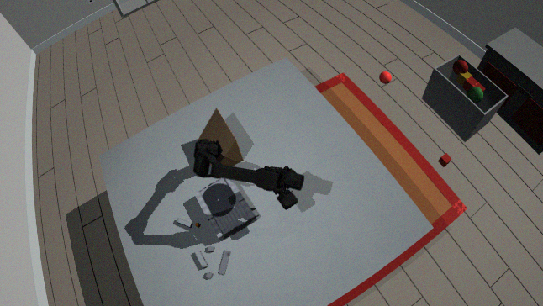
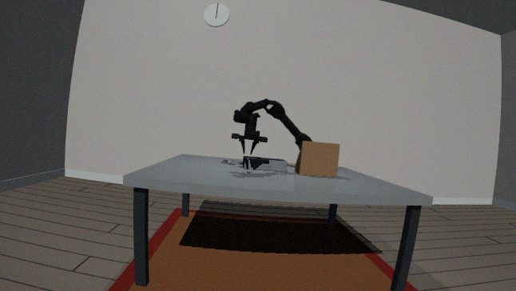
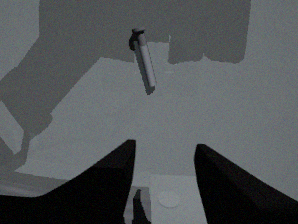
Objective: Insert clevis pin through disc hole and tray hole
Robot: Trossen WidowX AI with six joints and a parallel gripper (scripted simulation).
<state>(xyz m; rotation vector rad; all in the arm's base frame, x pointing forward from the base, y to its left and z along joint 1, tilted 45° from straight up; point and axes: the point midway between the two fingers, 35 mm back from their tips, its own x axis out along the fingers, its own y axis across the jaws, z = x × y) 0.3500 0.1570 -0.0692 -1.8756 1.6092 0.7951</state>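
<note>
One pin [image 3: 148,64], steel: we find it lying flat on the desk [image 1: 357,206] [image 2: 279,192] [image 3: 215,110], near the end effector [image 1: 288,199] [image 2: 248,154] [image 3: 165,149]. One end effector: empty, fingers moderately narrow, raised between the tray [image 1: 239,216] [image 2: 277,165] and the desk's rug-side edge. One disc [image 1: 213,203]: we see it in the tray, unpinned.

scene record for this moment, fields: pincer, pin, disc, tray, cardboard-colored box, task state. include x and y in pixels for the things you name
pincer: [image 2: 248,154] [image 3: 165,143] partly open, nothing between the fingers, above the table
clevis pin: [image 3: 147,62] lying on the table, head at one end, ungripped
disc: [image 1: 218,199] flat inside the tray, center hole visible
tray: [image 1: 236,213] [image 2: 275,165] on the table
cardboard-colored box: [image 1: 224,145] [image 2: 319,159] on the table, near the arm's base
task state: pin not inserted
</note>
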